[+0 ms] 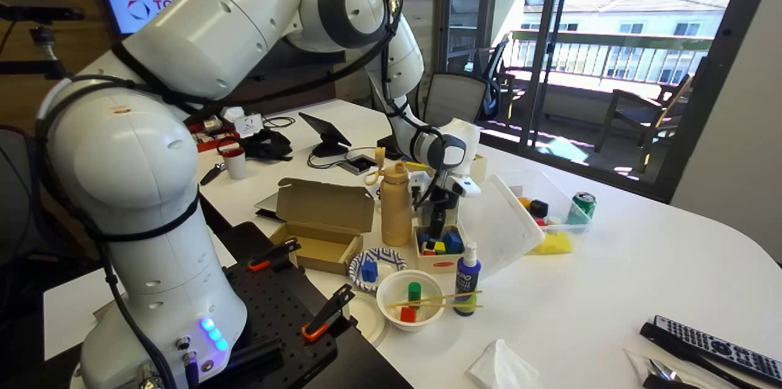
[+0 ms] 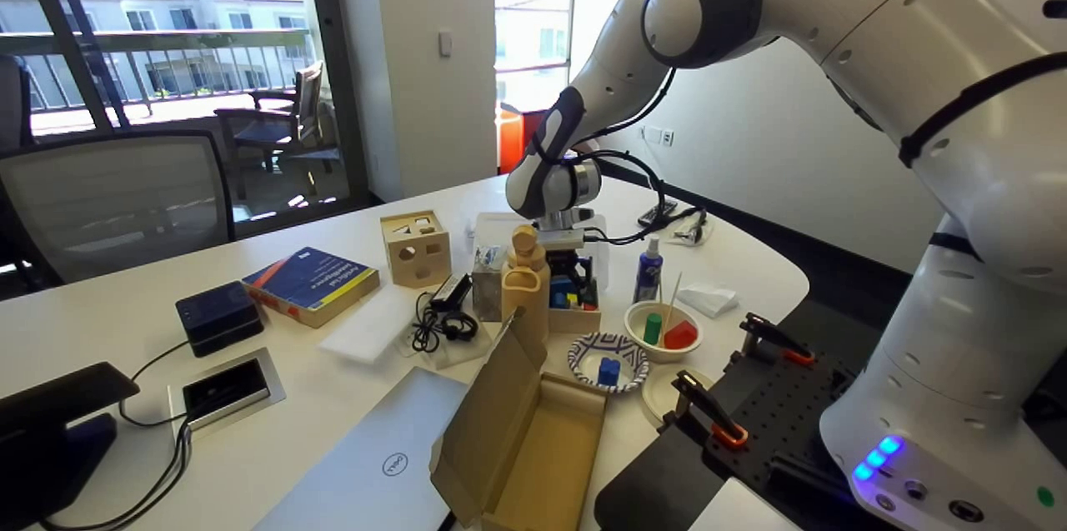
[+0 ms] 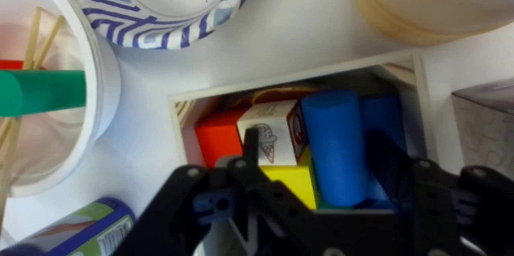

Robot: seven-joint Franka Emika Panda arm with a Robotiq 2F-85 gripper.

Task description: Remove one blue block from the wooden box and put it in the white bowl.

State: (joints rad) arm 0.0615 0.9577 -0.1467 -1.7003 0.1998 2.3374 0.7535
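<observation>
One blue block — beneath gripper

Item: my gripper, fingers spread across the wooden box. Box contents: one cylindrical blue block, seen between my fingers; second blue block beside it, partly hidden by a finger; red block; white cube, ice-cream cone printed; yellow block. Nearby: white bowl, with green cylinder, red piece, thin wooden sticks; blue-patterned dish; barcoded bottle; tan container
</observation>
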